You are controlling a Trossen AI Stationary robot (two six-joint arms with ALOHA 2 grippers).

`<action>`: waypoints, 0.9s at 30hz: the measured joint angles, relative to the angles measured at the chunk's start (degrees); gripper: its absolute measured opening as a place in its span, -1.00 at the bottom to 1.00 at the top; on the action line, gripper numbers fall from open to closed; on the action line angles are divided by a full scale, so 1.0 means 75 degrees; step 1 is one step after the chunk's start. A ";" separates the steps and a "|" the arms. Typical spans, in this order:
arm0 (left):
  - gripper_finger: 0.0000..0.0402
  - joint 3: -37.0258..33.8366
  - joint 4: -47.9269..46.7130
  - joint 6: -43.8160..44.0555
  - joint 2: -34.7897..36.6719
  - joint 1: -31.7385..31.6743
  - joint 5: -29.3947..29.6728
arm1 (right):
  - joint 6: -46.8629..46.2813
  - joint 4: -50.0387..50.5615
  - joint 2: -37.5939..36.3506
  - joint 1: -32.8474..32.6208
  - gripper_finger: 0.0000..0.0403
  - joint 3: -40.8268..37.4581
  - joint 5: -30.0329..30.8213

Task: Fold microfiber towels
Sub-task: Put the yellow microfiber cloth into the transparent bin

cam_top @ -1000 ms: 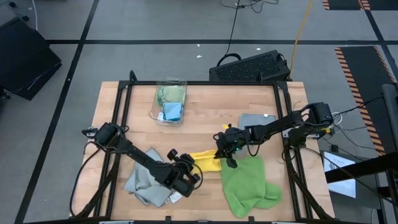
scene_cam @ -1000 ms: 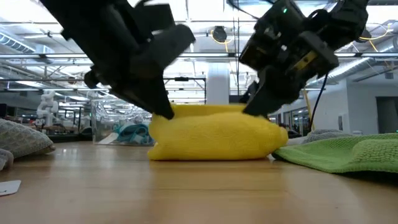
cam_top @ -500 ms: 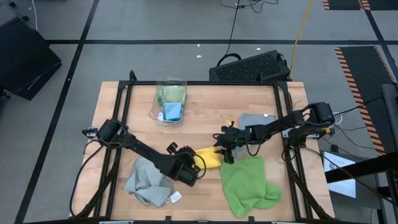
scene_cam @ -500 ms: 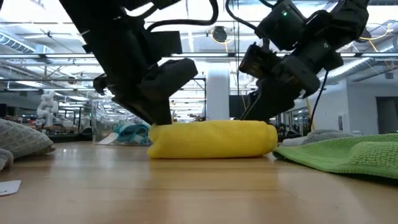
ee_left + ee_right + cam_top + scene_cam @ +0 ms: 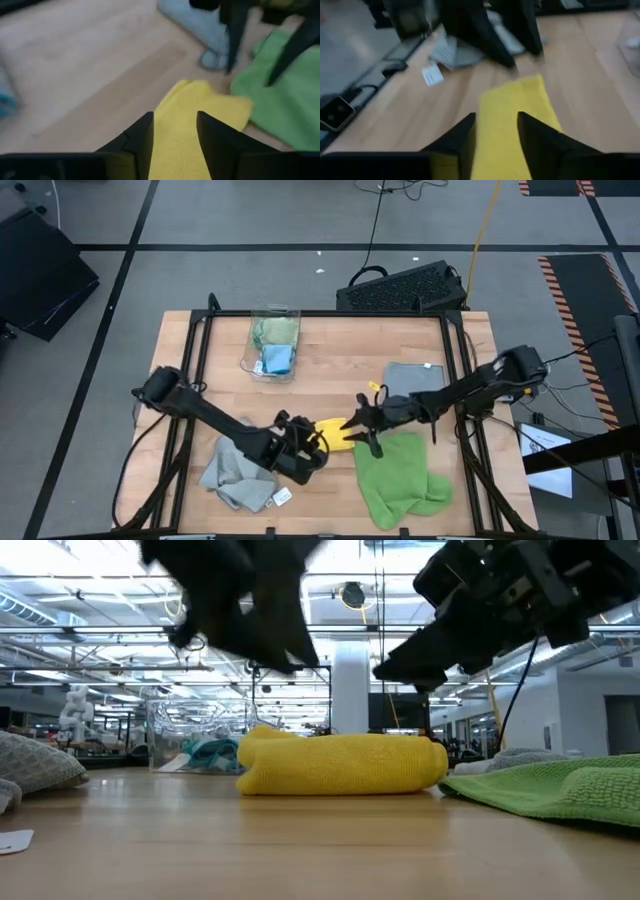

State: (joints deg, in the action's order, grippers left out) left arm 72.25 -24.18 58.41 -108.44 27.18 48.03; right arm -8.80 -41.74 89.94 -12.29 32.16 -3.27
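A folded yellow microfiber towel (image 5: 335, 434) is lying as a flat, thick bundle on the pale wooden tabletop (image 5: 330, 370), near its middle toward the front. In the low view the yellow bundle (image 5: 340, 764) is resting alone on the wood, with both hands hanging above it and touching nothing.

The left hand (image 5: 314, 443) is hovering just over the bundle's left end, its two dark fingers (image 5: 141, 141) standing apart with only yellow cloth showing in the gap beneath them. The right hand (image 5: 361, 421) is hovering over the bundle's right end, its fingers (image 5: 463, 141) likewise apart and holding nothing.

A bright green microfiber towel (image 5: 398, 477) is lying spread and rumpled just beside the yellow one, on its right and toward the front edge. A crumpled grey microfiber towel (image 5: 236, 473) is sitting at the front left, under the left arm, with a small white tag (image 5: 282, 497) beside it. Another grey microfiber towel (image 5: 408, 379) is lying flat toward the right side, behind the right arm. At the back left, a clear plastic bin (image 5: 273, 341) is holding a pale green cloth (image 5: 273, 329) and a light blue cloth (image 5: 277, 360).
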 joint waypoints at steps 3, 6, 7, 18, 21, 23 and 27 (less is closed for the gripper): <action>-0.33 -0.0384 0.0304 0.0413 -0.0372 -0.0040 -0.0099 | 0.0121 -0.0837 0.0630 -0.0098 -0.54 0.0006 0.0018; -0.38 -0.0776 0.0493 0.1044 -0.0744 -0.0070 -0.0515 | 0.0206 -0.1507 0.1333 -0.0030 -0.73 0.0006 0.0070; -0.38 -0.0905 0.0478 0.1198 -0.0857 -0.0075 -0.0633 | 0.0235 -0.1663 0.1556 0.0006 -0.78 0.0012 0.0138; -0.39 -0.0953 0.0893 -0.0261 -0.0476 -0.0070 -0.0911 | -0.0403 -0.1957 0.3056 0.0430 -0.96 0.0194 0.0200; -0.39 -0.0887 0.1155 -0.1224 0.0052 -0.0067 -0.0857 | -0.0416 -0.1733 0.2658 0.0431 -0.98 0.0085 -0.0082; -0.39 -0.0904 0.1214 -0.1956 0.0461 -0.0018 -0.0710 | -0.0516 -0.1632 0.2354 0.0425 -0.99 0.0085 -0.0192; -0.33 -0.0851 0.2400 -0.3664 0.0779 0.0084 -0.0655 | -0.0710 -0.1508 0.1501 0.0375 -0.96 0.0012 -0.0212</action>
State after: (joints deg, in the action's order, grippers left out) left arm 65.87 -6.18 30.93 -102.59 27.81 43.12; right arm -14.12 -53.05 101.20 -9.47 32.25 -4.86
